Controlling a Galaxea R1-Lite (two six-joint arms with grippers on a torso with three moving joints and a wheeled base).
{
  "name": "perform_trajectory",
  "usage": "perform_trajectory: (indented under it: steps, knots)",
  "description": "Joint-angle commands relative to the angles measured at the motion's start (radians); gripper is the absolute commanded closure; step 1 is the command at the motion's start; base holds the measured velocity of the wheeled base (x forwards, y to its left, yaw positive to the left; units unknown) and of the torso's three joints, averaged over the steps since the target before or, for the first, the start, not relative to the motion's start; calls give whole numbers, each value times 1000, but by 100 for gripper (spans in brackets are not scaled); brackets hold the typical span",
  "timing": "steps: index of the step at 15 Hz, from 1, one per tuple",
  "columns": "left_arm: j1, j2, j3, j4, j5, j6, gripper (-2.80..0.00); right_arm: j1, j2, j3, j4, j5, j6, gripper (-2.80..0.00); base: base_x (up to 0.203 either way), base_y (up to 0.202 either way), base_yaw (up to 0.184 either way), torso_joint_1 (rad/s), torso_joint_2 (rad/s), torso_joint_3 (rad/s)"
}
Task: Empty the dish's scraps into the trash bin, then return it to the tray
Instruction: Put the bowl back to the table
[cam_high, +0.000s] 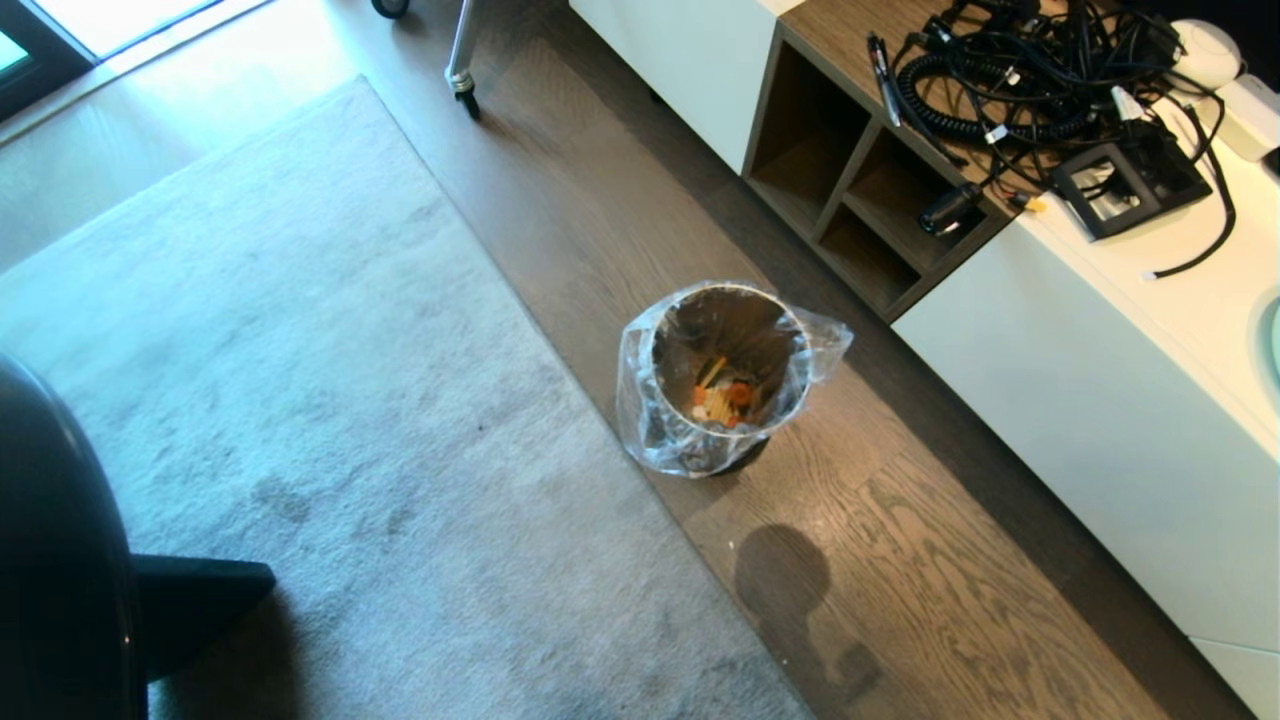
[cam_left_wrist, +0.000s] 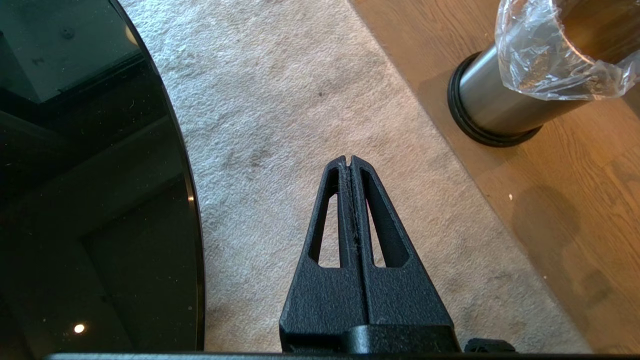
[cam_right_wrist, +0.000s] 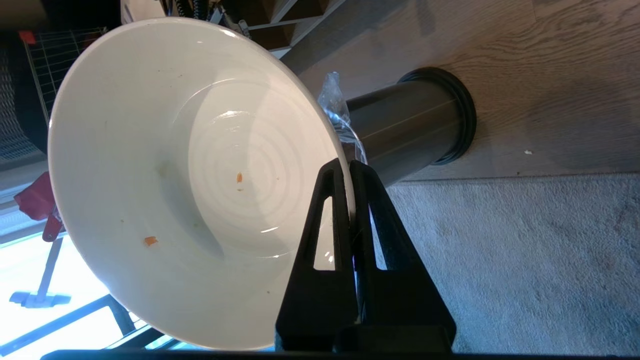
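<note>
Black textured plastic is what I start from: my right gripper (cam_right_wrist: 350, 165) has its two tapered fingers pinched hard on the rim of the dish (cam_right_wrist: 165, 165), with only the thin wall of the bowl between them. My worry is that grip. It bites one narrow edge of smooth, glazed white ceramic, and the bowl is tipped onto its side, so any quick swing toward the tray could, I judge, let it twist or slide out and break on the hard wood floor (cam_high: 900, 560). Two small orange flecks cling inside it and might shake loose onto the pale, slightly stained carpet (cam_high: 300, 350).

Most of the scraps (cam_high: 722, 398), orange rounds and pale strips, lie in the trash bin (cam_high: 725, 375), a brushed-steel cylinder with a black base ring and a crinkled clear liner, standing on the wood just right of the carpet edge. No tray shows in any view.

My left gripper (cam_left_wrist: 350, 162) hangs idle, fingers pressed together and empty, above the carpet beside the glossy black round tabletop (cam_left_wrist: 90, 190).
</note>
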Motion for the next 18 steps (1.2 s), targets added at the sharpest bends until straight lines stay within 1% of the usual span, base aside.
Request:
perform_trajectory:
  steps: [1, 6, 7, 8, 9, 10, 12, 14, 16, 18]
  knots:
    - [0, 0, 0, 0, 0, -1, 0, 0, 1, 0, 0, 1, 11, 0, 0, 0, 0, 0, 0, 0]
    - [0, 0, 0, 0, 0, -1, 0, 0, 1, 0, 2, 8, 12, 0, 0, 0, 0, 0, 0, 0]
    - [0, 0, 0, 0, 0, -1, 0, 0, 1, 0, -1, 5, -16, 0, 0, 0, 0, 0, 0, 0]
    - [0, 0, 0, 0, 0, -1, 0, 0, 1, 0, -4, 2, -68, 0, 0, 0, 0, 0, 0, 0]
    - [0, 0, 0, 0, 0, -1, 0, 0, 1, 0, -5, 2, -161, 0, 0, 0, 0, 0, 0, 0]
    - [0, 0, 0, 0, 0, -1, 0, 0, 1, 0, -4, 3, -294, 0, 0, 0, 0, 0, 0, 0]
    - [0, 0, 0, 0, 0, -1, 0, 0, 1, 0, -5, 7, -573, 0, 0, 0, 0, 0, 0, 0]
    - [0, 0, 0, 0, 0, -1, 0, 0, 1, 0, -7, 1, -869, 0, 0, 0, 0, 0, 0, 0]
    - [0, 0, 0, 0, 0, -1, 0, 0, 1, 0, -7, -5, -1100, 0, 0, 0, 0, 0, 0, 0]
    - [0, 0, 0, 0, 0, -1, 0, 0, 1, 0, 2, -7, -1305, 0, 0, 0, 0, 0, 0, 0]
